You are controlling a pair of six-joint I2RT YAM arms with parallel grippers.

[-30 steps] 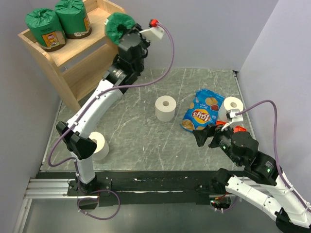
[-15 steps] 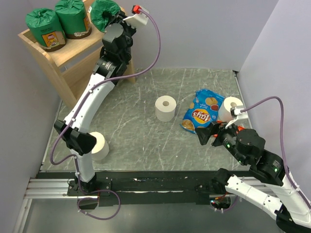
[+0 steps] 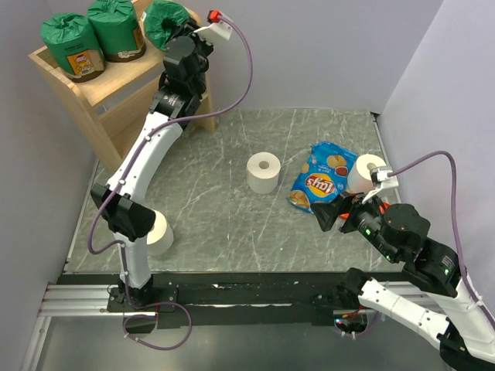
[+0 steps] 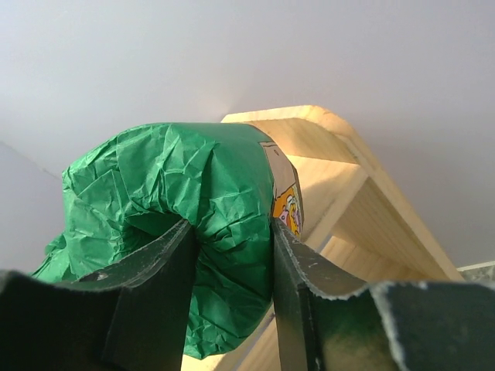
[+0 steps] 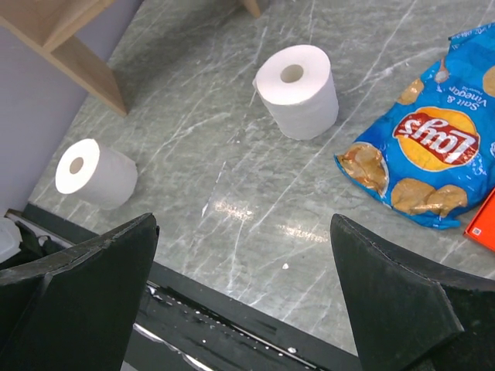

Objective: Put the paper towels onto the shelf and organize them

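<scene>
The wooden shelf stands at the back left and also shows in the left wrist view. Two green-wrapped rolls stand on its top tier. My left gripper is shut on a third green-wrapped roll over the top tier's right end. White rolls stand mid-table, near the left arm's base and at the right. My right gripper is open and empty above the table's front.
A blue snack bag lies right of the middle white roll. A red packet's corner lies beside it. Grey walls close in the left, back and right. A black rail runs along the near edge.
My left gripper has carried the green roll left and back, over the shelf's top tier. My right gripper has risen slightly.
</scene>
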